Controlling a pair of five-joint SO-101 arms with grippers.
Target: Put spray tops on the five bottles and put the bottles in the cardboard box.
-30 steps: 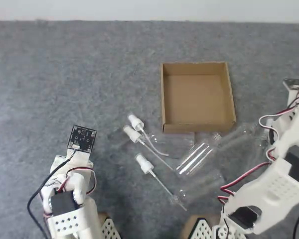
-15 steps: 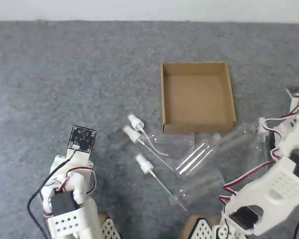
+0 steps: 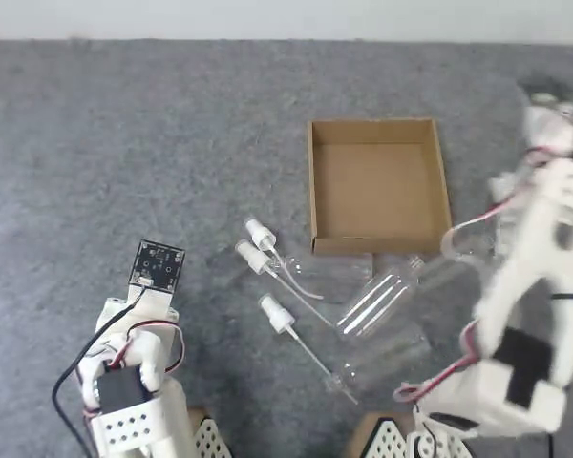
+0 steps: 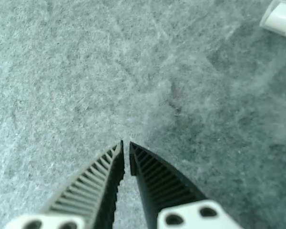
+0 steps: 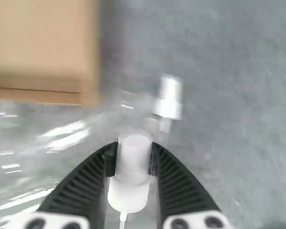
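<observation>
My right gripper [image 5: 132,148] is shut on a white spray top [image 5: 130,167], held above the carpet. Just beyond it lies another spray top [image 5: 169,102], beside clear bottles [image 5: 47,138] and a corner of the cardboard box [image 5: 43,47]. From above, the right arm [image 3: 544,219] rises at the box's right side. The box [image 3: 379,245] is empty. Several clear bottles [image 3: 382,298] lie in front of it, with three spray tops [image 3: 260,232] to their left. My left gripper [image 4: 126,145] is shut on nothing over bare carpet, and a white spray top [image 4: 281,16] lies farther out.
Grey carpet covers the whole table. The left arm [image 3: 134,372] stands folded near the front edge, left of the bottles. Open carpet stretches left of and behind the box.
The right arm has lifted and swung toward the far side, along the box's right edge. The left arm and the loose bottles and spray tops have not moved.
</observation>
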